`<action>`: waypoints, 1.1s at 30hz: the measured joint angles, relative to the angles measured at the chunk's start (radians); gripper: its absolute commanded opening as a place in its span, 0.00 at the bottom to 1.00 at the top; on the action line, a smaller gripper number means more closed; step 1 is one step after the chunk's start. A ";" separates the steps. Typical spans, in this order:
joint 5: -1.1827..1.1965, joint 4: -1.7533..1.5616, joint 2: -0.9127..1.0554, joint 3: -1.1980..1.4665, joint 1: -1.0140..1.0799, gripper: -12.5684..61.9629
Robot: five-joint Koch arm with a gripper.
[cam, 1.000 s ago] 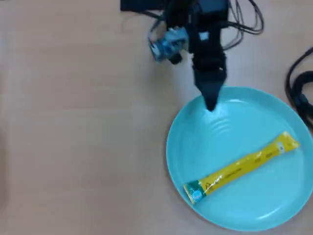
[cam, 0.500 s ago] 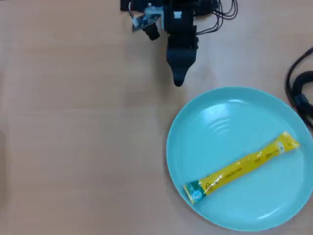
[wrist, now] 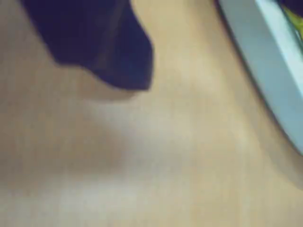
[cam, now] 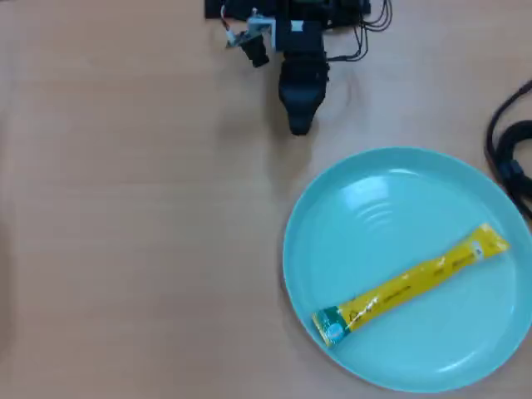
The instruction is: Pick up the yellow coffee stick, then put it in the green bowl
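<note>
Stick (cam: pixel 411 284) lying diagonally inside bowl (cam: pixel 332 208), green end near the lower-left rim, bowl at table's (cam: pixel 125 249) lower right, gripper (cam: pixel 300 126) above bare wood near the top edge, clear of the rim, finger gap unreadable, wide open wood to the left, cables (cam: pixel 509 158) at right edge

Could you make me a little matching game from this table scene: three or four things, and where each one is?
Things:
1. yellow coffee stick
2. green bowl
3. gripper
4. black cable

Places, in the overhead view:
A. at the right edge
B. lying across the dish
C. lower right on the table
D. over bare table near the top

Pairs: 1-B, 2-C, 3-D, 4-A
</note>
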 measured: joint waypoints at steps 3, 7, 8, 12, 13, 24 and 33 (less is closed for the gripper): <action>-0.080 -0.005 0.009 0.037 0.003 0.91; -0.149 -0.009 0.009 0.095 0.008 0.90; -0.149 -0.011 0.009 0.104 0.008 0.90; -0.149 -0.031 0.009 0.120 0.008 0.90; -0.149 -0.031 0.009 0.126 0.008 0.90; -0.149 -0.051 0.009 0.140 0.018 0.50; -0.149 -0.051 0.009 0.140 0.018 0.27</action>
